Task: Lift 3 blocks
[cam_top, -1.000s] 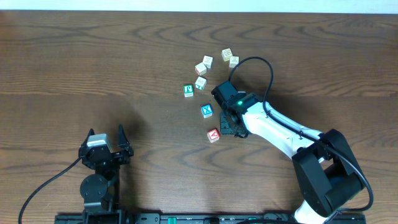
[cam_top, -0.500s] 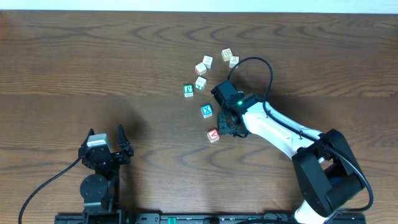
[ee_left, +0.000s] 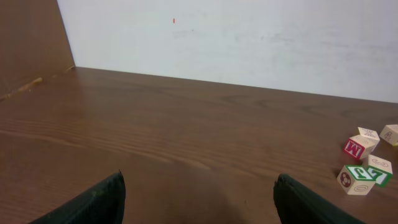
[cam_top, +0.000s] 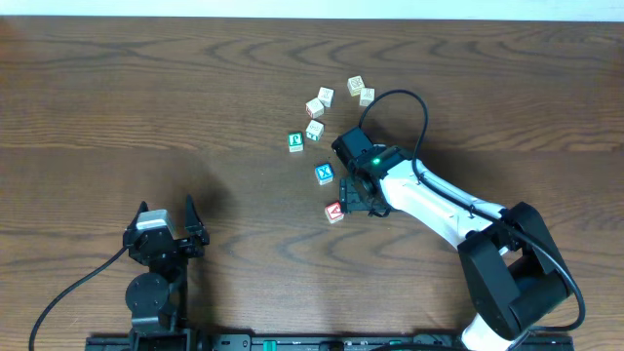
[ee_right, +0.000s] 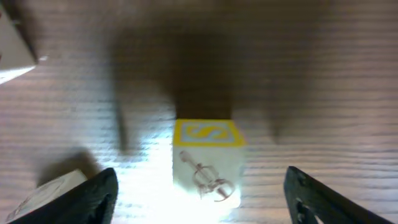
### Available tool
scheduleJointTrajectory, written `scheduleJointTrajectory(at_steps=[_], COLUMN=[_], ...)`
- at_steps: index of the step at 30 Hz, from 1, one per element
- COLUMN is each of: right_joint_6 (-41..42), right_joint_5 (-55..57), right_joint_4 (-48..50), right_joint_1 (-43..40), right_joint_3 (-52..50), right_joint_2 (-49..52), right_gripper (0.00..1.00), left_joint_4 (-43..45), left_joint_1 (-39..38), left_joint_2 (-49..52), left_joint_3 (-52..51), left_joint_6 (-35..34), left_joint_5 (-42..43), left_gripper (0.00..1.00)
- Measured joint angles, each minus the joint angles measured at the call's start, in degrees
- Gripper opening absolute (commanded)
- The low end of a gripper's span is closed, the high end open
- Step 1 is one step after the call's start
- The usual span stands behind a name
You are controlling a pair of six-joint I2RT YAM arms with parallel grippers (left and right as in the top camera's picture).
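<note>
The block (ee_right: 208,155) lies centred between the jaws of the right gripper (ee_right: 201,174), which are released and touch neither side; the left gripper (ee_left: 200,180), likewise released and empty, is well apart.

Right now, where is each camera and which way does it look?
Overhead: above, facing down on the dark wooden table; left arm and right arm show.
Left wrist: low, facing the white wall; left pincer shows.
Right wrist: facing down at a cream wooden cube; right pincer shows.
Shared: overhead and left wrist see the green-faced wooden cube.
</note>
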Motion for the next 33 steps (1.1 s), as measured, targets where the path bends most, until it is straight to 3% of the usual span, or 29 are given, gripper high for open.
scheduleJointTrajectory(at_steps=[3, 11, 29, 33], right_joint_6=[-1.0, -2.5, 8.0, 9.6], right_joint_5=[1.5, 2.4, 2.5, 2.5], right_joint_4=[0.7, 7.0, 17.6, 18.2], right_joint_1=[0.0, -0.9, -4.3, -4.3], right_joint_3=[0.7, 5.1, 5.4, 5.4], right_joint_2=[0.0, 0.0, 2.1, 5.2], right_gripper=[0.99, 0.99, 0.92, 0.85], left_joint_4=[0.0, 0.0, 0.0, 0.0], left_joint_1=[0.0, 0.0, 0.0, 0.0], left_joint_2=[0.0, 0.0, 0.0, 0.0], left_joint_3=[0.0, 0.0, 0.0, 0.0], left_joint_6=[0.0, 0.0, -0.9, -1.1], left_joint_5=[0.0, 0.0, 0.0, 0.0], left_gripper=[0.77, 0.77, 0.77, 0.77])
